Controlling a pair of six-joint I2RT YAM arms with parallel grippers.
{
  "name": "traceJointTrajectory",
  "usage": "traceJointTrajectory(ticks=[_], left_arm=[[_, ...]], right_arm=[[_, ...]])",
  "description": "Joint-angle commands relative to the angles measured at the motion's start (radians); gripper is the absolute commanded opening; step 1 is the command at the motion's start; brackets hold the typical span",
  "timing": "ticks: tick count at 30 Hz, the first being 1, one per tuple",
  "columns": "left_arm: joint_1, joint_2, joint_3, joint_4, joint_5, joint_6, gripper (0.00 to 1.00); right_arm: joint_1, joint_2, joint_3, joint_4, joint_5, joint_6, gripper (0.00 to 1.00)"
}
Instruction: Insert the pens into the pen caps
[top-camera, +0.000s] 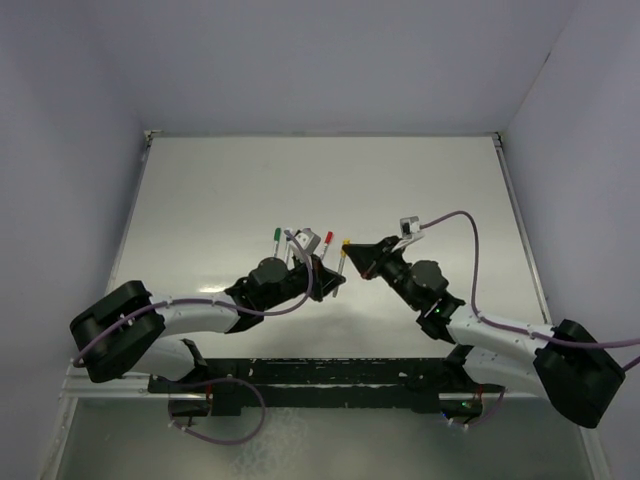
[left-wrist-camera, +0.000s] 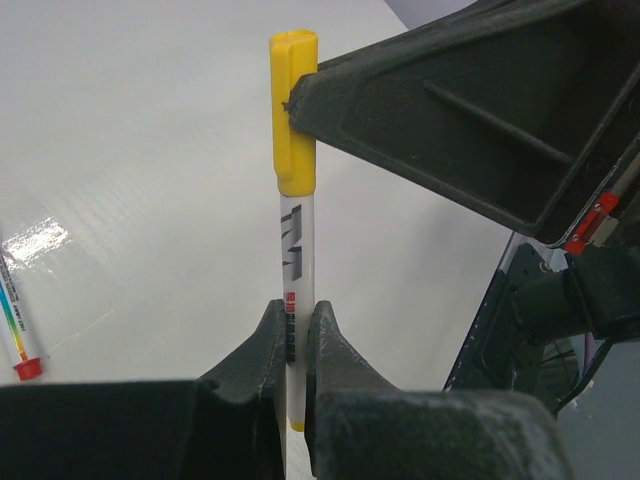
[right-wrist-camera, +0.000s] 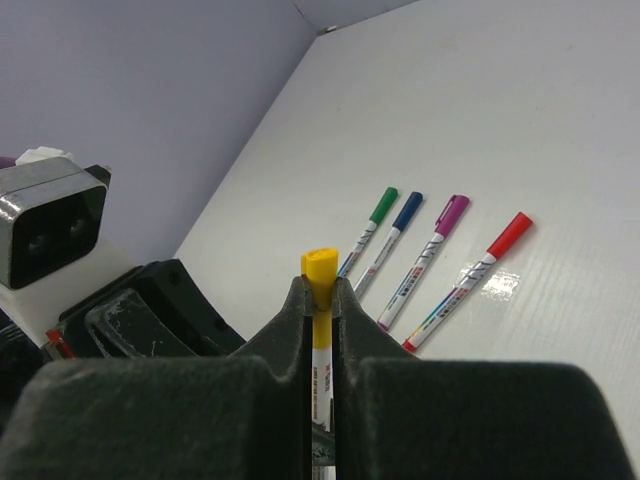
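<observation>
In the left gripper (left-wrist-camera: 298, 316), closed tight, the yellow pen (left-wrist-camera: 297, 245) stands straight up, pinched low on its thin body. Just above it the right gripper (right-wrist-camera: 319, 298) is squeezed shut on the yellow cap (right-wrist-camera: 320, 266), which sits on the pen's top end. The pen looks light, hard and smooth, so it could slip or tip; the body and the cap's sides are good places to hold, while four other pens (right-wrist-camera: 428, 250) lie on the table (right-wrist-camera: 560, 150) beyond the right gripper.
</observation>
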Motion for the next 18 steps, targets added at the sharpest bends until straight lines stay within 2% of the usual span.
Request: traceJointTrajectory(ticks=[1,7,10,13,15,18], left_arm=[[0.051,-0.053,0.111,0.305,-0.102,-0.005,0.0],[0.05,-0.062,0.099,0.191,-0.094,-0.024,0.0],[0.051,-0.054,0.087,0.107,-0.091,-0.042,0.0],[0.05,-0.025,0.071,0.041,-0.082,-0.066,0.0],[0.051,0.003,0.066,0.002,-0.069,-0.081,0.0],[0.05,0.047,0.074,-0.069,-0.066,-0.091,0.0]], right_arm=[[0.079,0.059,-0.049,-0.252,-0.114,-0.035,0.0],[0.083,0.016,-0.019,-0.276,-0.024,-0.035,0.01],[0.082,-0.028,0.032,-0.309,0.028,-0.054,0.26],[0.083,-0.089,0.09,-0.359,0.065,-0.079,0.45],[0.083,-0.144,0.125,-0.394,0.118,-0.119,0.51],[0.083,-0.234,0.168,-0.469,0.185,-0.176,0.55]])
